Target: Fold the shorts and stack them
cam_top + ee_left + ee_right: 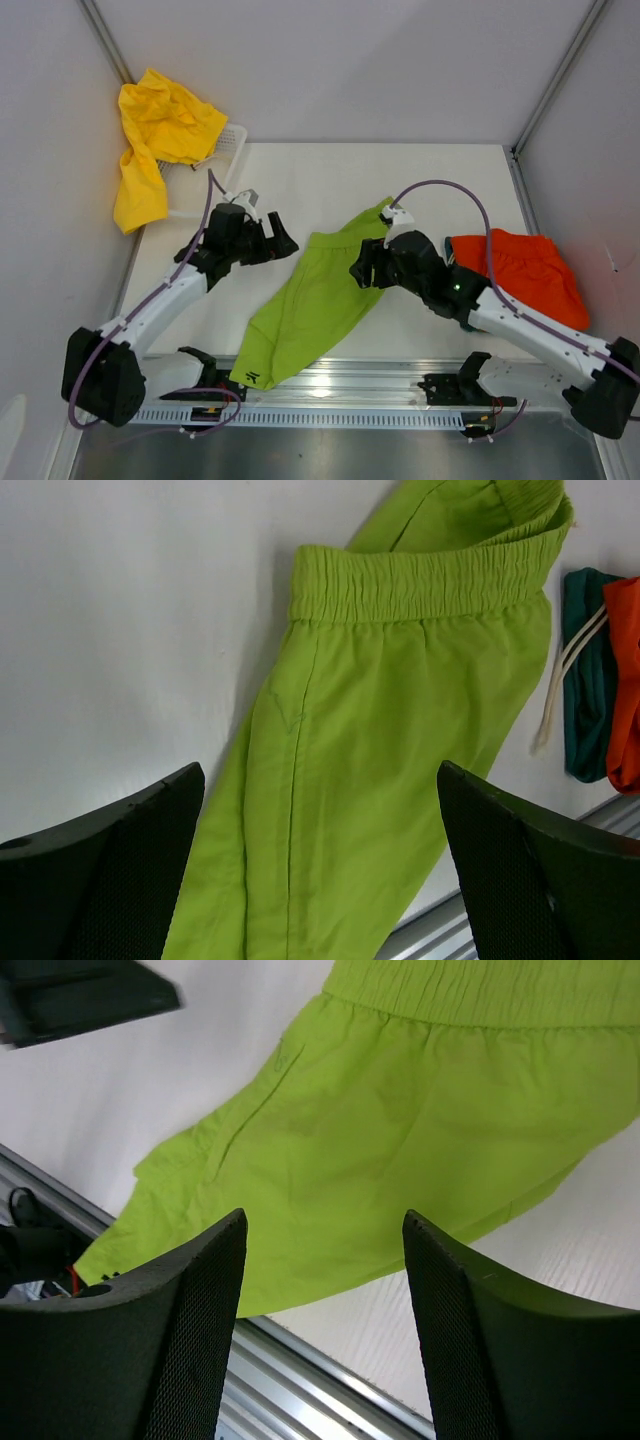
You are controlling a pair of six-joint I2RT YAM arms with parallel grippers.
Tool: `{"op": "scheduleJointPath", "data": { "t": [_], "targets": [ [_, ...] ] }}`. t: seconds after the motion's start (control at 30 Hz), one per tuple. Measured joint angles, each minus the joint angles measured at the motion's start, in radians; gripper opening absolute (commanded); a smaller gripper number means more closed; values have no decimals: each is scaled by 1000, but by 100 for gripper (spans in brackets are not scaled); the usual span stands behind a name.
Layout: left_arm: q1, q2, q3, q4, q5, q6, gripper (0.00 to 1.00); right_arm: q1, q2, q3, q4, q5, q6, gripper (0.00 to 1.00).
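Left gripper [283, 238] hangs wide open and empty just to the left of a pair of lime green shorts [315, 300]. The right gripper [362, 268] is over the waist end of the same pair. Its fingers are parted with nothing between them, and green cloth, white worktop and metal rail show below the gap. Its fingertips do not touch the fabric.

The lime green shorts lie spread in a long slanting strip across the middle of the white worktop [300, 180]. The elastic waistband [420, 580] is at the far right, and the leg end reaches the metal rail [330, 372] at the near edge. They look doubled leg over leg, though that is not certain.

On the right lies a folded pair of orange shorts [525, 275], with dark teal shorts [590, 680] showing just beside them. Yellow shorts [160, 125] are draped over a white basket [235, 140] in the far left corner.

By the look of it, the green pair is the one being folded, the orange and teal pairs form the stack, and the yellow pair awaits its turn. The next move likely calls for both grippers to lower and pinch an end or edge of the green cloth. They would need to carry it over evenly so the fold stays smooth and the leg end does not slip off the near edge.
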Motion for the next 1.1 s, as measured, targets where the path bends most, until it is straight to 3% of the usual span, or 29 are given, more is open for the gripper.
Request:
{"op": "scheduleJointPath", "data": {
  "t": [0.17,0.33,0.5,0.73,0.93,1.1],
  "targets": [
    [-12,269,75,184,70,1,99,2,-153,-32,-14,31,24,65],
    [-16,470,162,302,121,2,95,3,-196,-39,-37,41,34,65],
    [-19,594,238,350,138,2,86,3,-216,-56,-61,51,37,65],
    [-29,692,283,360,129,1,84,2,-238,-66,-76,55,38,65],
    [-40,708,283,352,116,-1,63,2,-239,-84,-75,55,39,65],
    [-45,709,277,363,115,-10,18,2,-239,-98,-73,54,42,65]
  ]
}}
